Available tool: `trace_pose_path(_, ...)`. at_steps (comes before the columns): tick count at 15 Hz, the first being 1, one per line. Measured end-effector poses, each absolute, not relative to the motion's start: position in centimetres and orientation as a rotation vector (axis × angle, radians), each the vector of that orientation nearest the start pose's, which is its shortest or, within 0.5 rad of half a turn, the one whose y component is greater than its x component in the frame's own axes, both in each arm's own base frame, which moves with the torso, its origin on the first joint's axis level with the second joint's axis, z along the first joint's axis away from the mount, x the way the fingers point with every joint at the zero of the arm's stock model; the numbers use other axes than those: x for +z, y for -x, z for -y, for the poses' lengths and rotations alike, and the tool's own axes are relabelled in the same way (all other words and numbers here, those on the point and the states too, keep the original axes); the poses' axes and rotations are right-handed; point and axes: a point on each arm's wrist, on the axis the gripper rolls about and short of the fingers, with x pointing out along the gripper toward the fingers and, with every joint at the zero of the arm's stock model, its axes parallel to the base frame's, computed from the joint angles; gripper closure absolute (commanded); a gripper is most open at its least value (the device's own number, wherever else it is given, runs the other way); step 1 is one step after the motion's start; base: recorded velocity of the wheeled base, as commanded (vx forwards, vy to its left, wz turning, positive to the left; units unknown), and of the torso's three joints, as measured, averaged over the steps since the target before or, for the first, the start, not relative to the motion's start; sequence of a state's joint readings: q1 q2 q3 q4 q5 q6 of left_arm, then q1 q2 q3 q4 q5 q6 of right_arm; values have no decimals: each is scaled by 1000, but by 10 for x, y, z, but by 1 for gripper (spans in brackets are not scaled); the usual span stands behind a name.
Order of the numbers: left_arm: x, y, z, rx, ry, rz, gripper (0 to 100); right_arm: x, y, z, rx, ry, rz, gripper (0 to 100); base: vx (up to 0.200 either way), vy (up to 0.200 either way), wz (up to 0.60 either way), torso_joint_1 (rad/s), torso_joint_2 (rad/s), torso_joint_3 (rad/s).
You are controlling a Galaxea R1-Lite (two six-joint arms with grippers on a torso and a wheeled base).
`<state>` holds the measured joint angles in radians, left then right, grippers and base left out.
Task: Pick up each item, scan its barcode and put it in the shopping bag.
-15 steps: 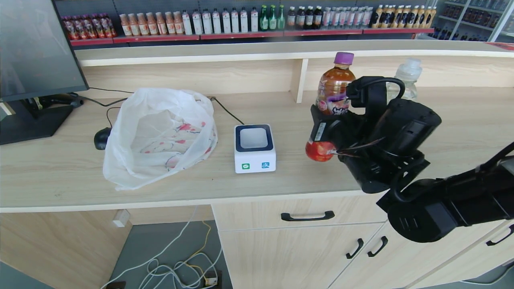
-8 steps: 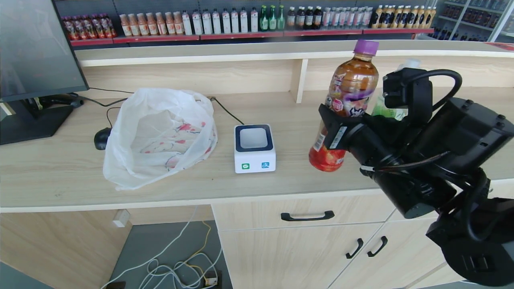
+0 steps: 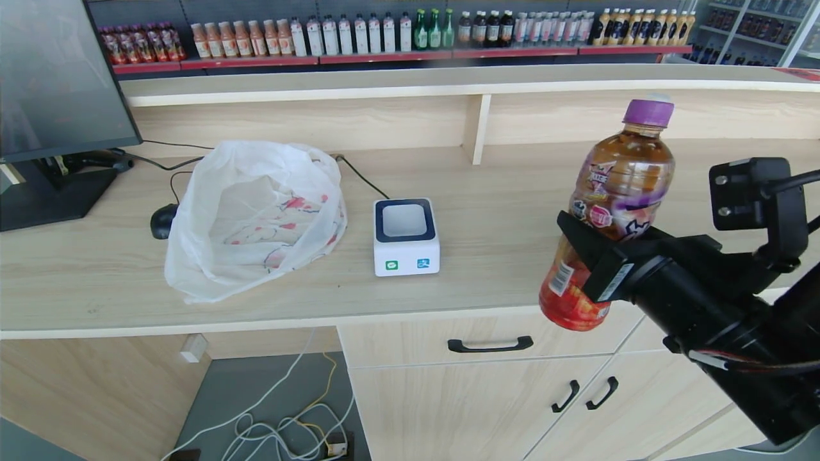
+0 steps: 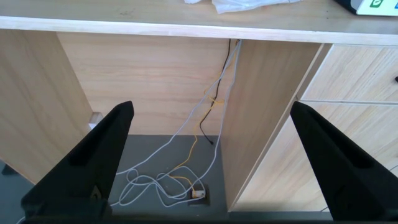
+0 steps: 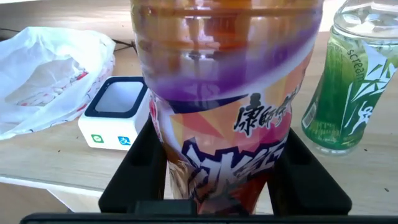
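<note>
One bottle (image 3: 624, 173) of tea is up in the air, gripped by my right end effector (image 3: 596, 256) round the lower half of its label. Its purple cap (image 3: 648, 112) is uppermost and the body leans a little. It hangs out past the front edge of the bench (image 3: 487, 211), on my right, well apart from the scanner (image 3: 406, 237) and further again from the bag (image 3: 253, 218). My left end effector (image 4: 211, 109) is released, fingers wide, low in front of the cabinet.

It looks nearly full, so I judge it fairly heavy for its size, and the liquid would slosh if I swung it fast. The film label is smooth, so the bottle could twist or creep down between the fingers. The thin plastic wall would give under a hard squeeze. Mid-body is where I'd hold it, where the wall is straight, and the present grip is close to that. The barcode (image 3: 563, 278) sits just below the near finger, uncovered, which suits turning it toward the scanner window. A green bottle (image 5: 345, 93) stands on the bench behind
</note>
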<state>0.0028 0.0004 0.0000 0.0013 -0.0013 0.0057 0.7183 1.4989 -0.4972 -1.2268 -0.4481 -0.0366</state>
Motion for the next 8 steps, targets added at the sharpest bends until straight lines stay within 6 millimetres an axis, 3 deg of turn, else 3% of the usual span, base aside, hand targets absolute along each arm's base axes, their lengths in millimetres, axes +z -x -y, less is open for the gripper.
trace_pose_path(8, 75, 23, 0, 2, -6, -2, 0, 214, -161, -153, 416, -92, 196, 100, 0, 0, 0, 0, 0, 0)
